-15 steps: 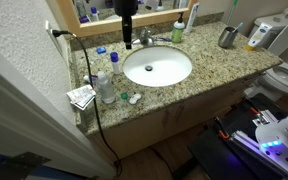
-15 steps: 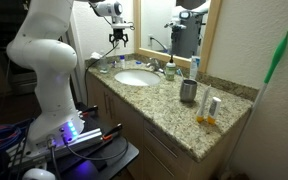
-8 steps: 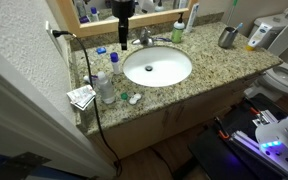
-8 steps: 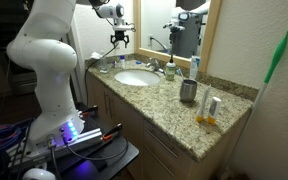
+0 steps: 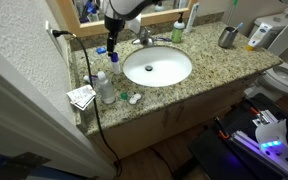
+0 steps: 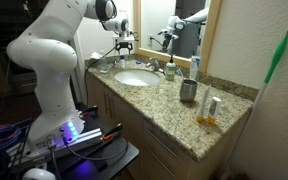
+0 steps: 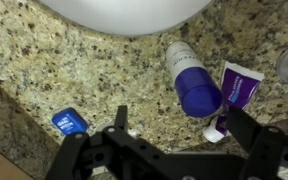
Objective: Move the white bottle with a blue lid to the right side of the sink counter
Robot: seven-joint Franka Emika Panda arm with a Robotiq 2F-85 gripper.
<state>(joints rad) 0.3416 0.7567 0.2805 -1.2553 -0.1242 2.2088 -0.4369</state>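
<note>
The white bottle with a blue lid (image 7: 191, 80) is found standing upright on the sink counter (image 7: 44, 60), cap end toward the gripper (image 7: 176, 125). The jaws are spread wide and nothing is held. The cap is framed in the gap between them, closer to the finger beside the purple-and-white tube (image 7: 239, 88). A small flat blue object (image 7: 69, 122) is seen further off. The speckled granite is backed by a mirror (image 6: 174, 20), with a chrome faucet (image 5: 144, 38) behind the oval basin (image 5: 157, 67).
</note>
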